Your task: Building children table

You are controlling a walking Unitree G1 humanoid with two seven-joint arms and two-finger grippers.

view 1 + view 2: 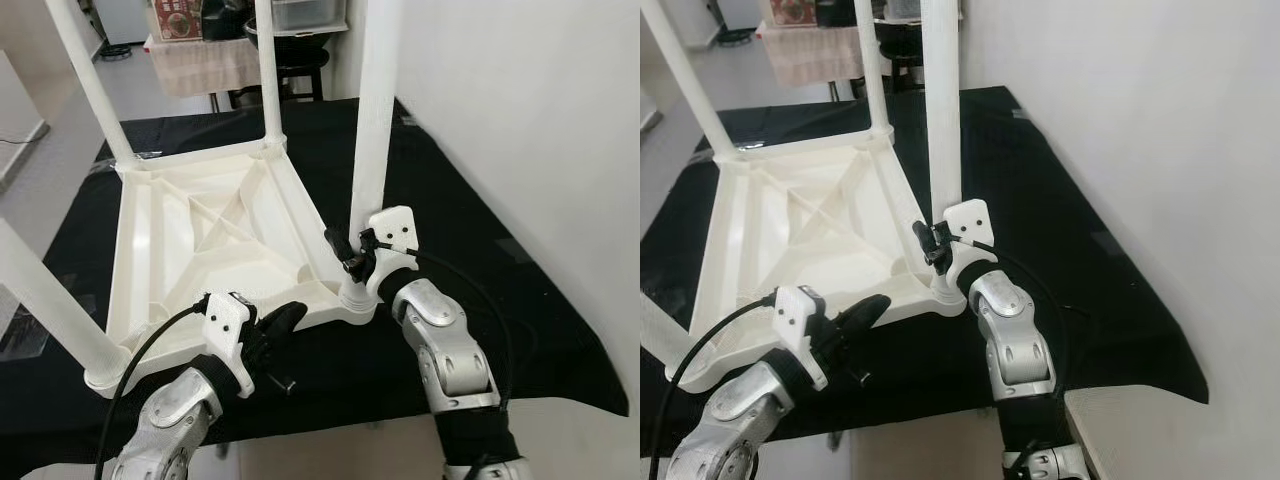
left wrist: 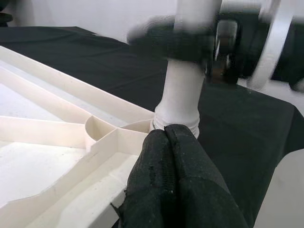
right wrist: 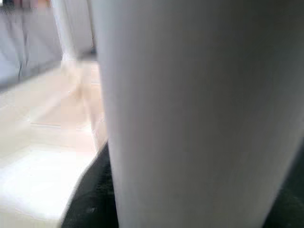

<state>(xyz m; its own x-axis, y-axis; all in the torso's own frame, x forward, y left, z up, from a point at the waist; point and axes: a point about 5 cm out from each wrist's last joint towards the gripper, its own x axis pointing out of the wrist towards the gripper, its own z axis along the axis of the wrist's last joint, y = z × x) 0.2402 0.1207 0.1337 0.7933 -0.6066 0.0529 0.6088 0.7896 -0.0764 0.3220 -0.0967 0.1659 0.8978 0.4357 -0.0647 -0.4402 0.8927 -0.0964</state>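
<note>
A white plastic children's table (image 1: 200,240) lies upside down on a black cloth, its legs pointing up. My right gripper (image 1: 352,252) is shut on the near-right leg (image 1: 375,120) just above its socket; that leg (image 3: 199,109) looms close in the right wrist view. My left gripper (image 1: 285,320) is shut with nothing in it, and its fingertips (image 2: 166,142) hover above the tabletop's near rim (image 2: 71,190) beside the same leg's base (image 2: 183,99). The right gripper's blurred black fingers (image 2: 171,40) cross that leg higher up.
Three other legs stand up: far left (image 1: 90,80), far corner (image 1: 268,70) and near left (image 1: 50,310). The black cloth (image 1: 480,230) spreads to a white wall (image 1: 540,100) on the right. A cluttered stand (image 1: 205,55) and a dark stool (image 1: 295,60) sit behind.
</note>
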